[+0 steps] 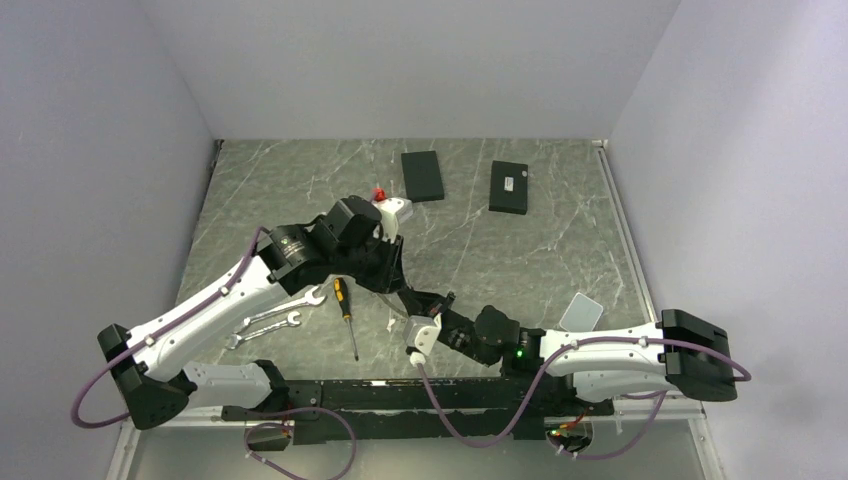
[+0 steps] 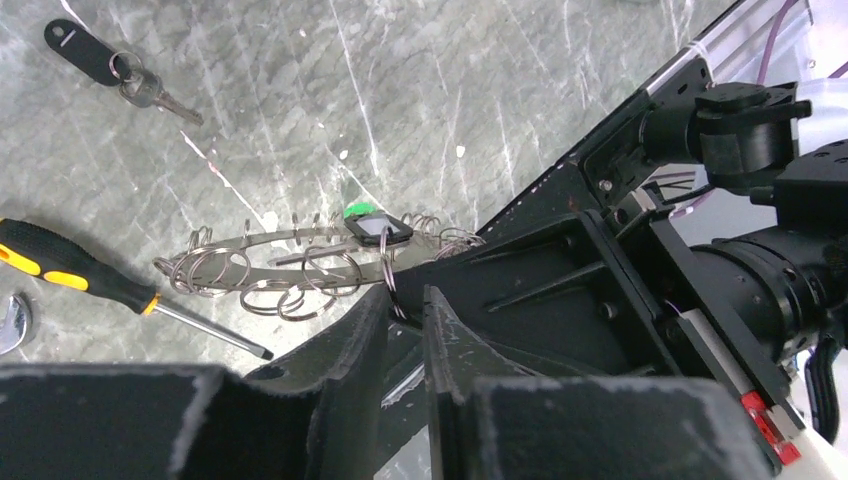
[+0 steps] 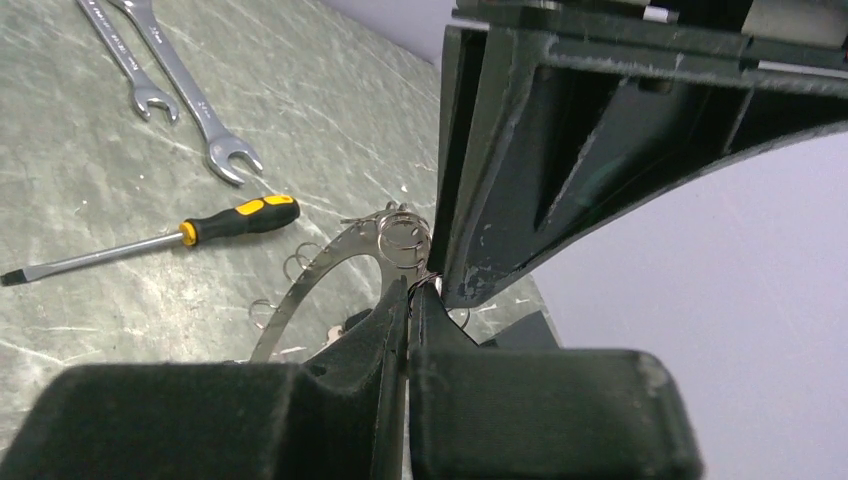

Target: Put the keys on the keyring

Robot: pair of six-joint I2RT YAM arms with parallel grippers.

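The keyring (image 2: 262, 240), a flat grey metal ring hung with several small split rings and a green tag (image 2: 360, 211), is held well above the table. A black-headed key (image 2: 382, 231) lies against it by the tag. My right gripper (image 3: 412, 290) is shut on the keyring's (image 3: 318, 262) near rim. My left gripper (image 2: 406, 292) has its jaws narrowly apart, closing around one small split ring (image 2: 390, 275) of the keyring. Another key (image 2: 158, 96), on a black tag, lies on the table beneath the grippers. In the top view both grippers (image 1: 398, 285) (image 1: 416, 300) meet and hide the keyring.
A black-and-yellow screwdriver (image 1: 346, 315) and two silver wrenches (image 1: 272, 322) lie left of the grippers. Two black boxes (image 1: 422, 175) (image 1: 509, 187) sit at the back. A white card (image 1: 581, 312) lies right. Walls enclose three sides.
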